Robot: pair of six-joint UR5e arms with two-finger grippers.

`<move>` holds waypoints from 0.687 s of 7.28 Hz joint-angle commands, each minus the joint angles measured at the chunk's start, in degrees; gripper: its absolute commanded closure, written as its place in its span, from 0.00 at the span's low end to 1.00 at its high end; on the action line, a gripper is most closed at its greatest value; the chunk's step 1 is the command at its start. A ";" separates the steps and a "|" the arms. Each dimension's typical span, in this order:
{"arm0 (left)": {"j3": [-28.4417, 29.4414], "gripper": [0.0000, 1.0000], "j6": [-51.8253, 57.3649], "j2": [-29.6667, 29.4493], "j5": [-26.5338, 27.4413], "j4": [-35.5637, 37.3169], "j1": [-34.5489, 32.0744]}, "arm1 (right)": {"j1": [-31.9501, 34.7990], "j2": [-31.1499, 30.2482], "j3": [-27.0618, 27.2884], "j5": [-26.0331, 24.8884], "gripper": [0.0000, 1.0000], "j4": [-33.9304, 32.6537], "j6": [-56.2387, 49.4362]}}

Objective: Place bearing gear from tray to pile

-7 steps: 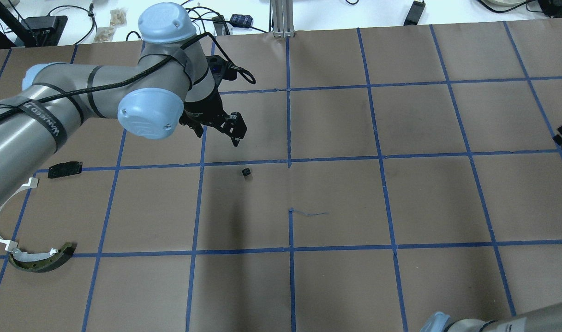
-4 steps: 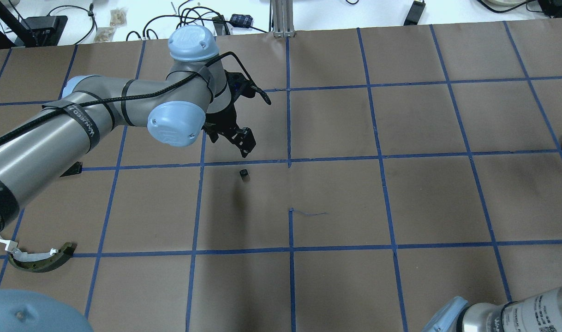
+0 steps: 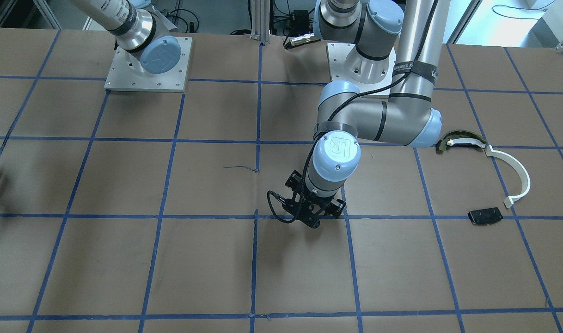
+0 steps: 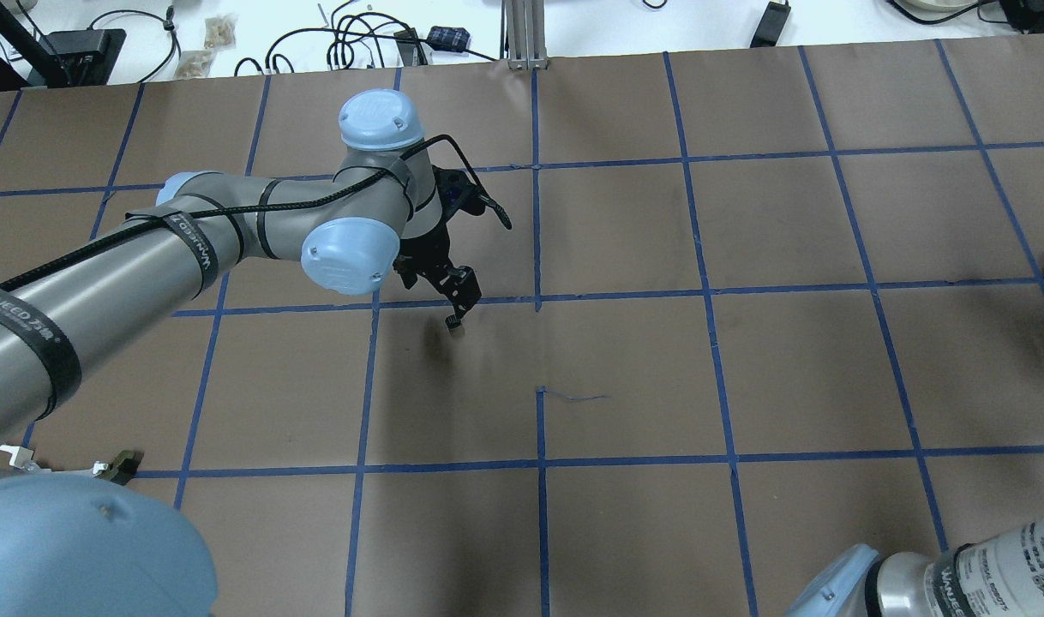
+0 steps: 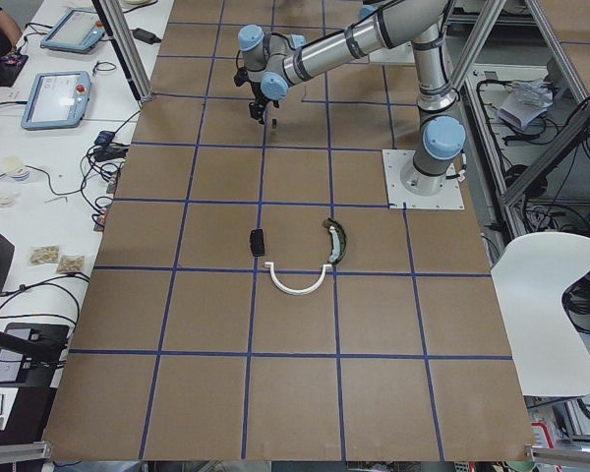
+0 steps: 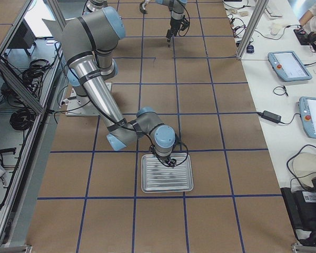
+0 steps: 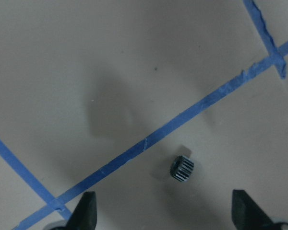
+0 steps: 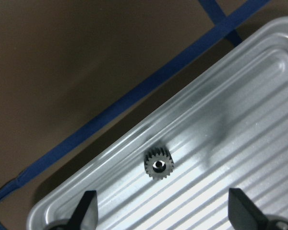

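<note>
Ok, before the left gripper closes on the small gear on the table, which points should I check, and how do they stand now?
1. Left gripper open: ok, jaws wide apart.
2. Table gear between the jaws' line: ok, slightly off centre.
3. Table gear free of the blue tape: ok, near but apart.
4. Left gripper low enough to grasp: cannot tell.
5. Right gripper out of the way: ok, open above the tray gear in the tray.

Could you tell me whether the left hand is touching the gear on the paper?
Apart. The left wrist view shows the gear lying between the left hand's open fingertips, clear of both.
</note>
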 commanded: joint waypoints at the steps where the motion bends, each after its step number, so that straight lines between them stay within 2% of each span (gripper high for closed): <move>1: -0.11 0.00 0.35 -2.32 -0.19 1.74 -0.28 | -0.05 1.16 0.07 1.82 0.05 -0.30 -1.91; 3: -0.28 0.01 1.05 -3.12 -0.19 1.66 -1.33 | -0.05 1.25 0.07 1.91 0.17 -0.56 -0.86; 4: -0.72 0.02 1.23 -3.30 -0.02 1.66 -1.33 | -0.05 1.16 0.15 1.91 0.19 -0.30 -0.16; 5: -0.90 0.14 1.32 -3.30 -0.02 1.66 -1.33 | -0.05 1.42 0.16 1.91 0.28 -0.56 0.45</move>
